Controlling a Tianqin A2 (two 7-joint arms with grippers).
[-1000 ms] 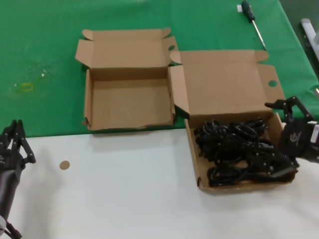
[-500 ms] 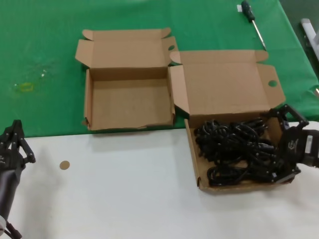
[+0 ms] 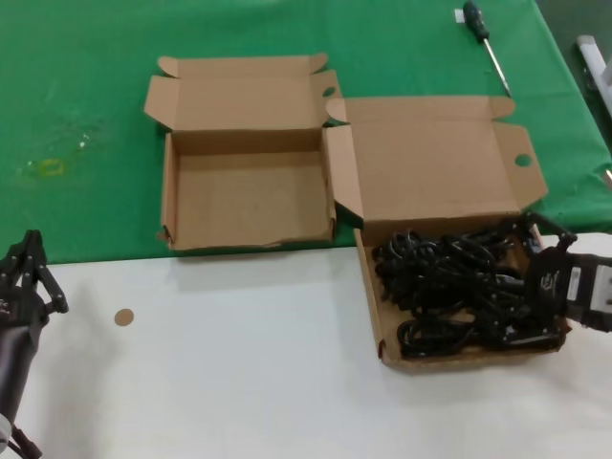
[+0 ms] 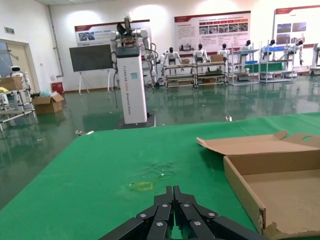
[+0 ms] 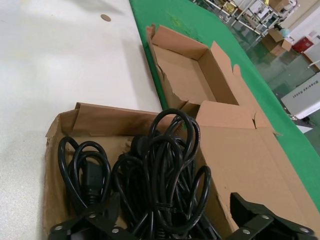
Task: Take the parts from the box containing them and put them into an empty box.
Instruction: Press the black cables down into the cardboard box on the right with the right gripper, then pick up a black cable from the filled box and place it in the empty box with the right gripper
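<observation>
The black power cords (image 3: pixel 445 282) lie in tangled bundles in the larger cardboard box (image 3: pixel 435 163), its lid open toward the back. My right gripper (image 3: pixel 532 282) is open, low in that box's right end, with one finger on each side of a cord bundle (image 5: pixel 160 170); the right wrist view shows its fingers (image 5: pixel 97 217) apart around the loops. The smaller empty box (image 3: pixel 249 196) stands open to the left, touching the larger one, and also shows in the right wrist view (image 5: pixel 185 75). My left gripper (image 3: pixel 29 263) is shut and parked at the near left, shown shut in the left wrist view (image 4: pixel 173 192).
A black-handled screwdriver (image 3: pixel 486 43) lies on the green cloth (image 3: pixel 76 96) at the far right. A small brown disc (image 3: pixel 123 316) lies on the white table surface (image 3: pixel 239 373). A white object (image 3: pixel 593 57) sits at the right edge.
My right gripper has come down at the larger box's right end into the box, over the cords. The left arm has hardly moved.
</observation>
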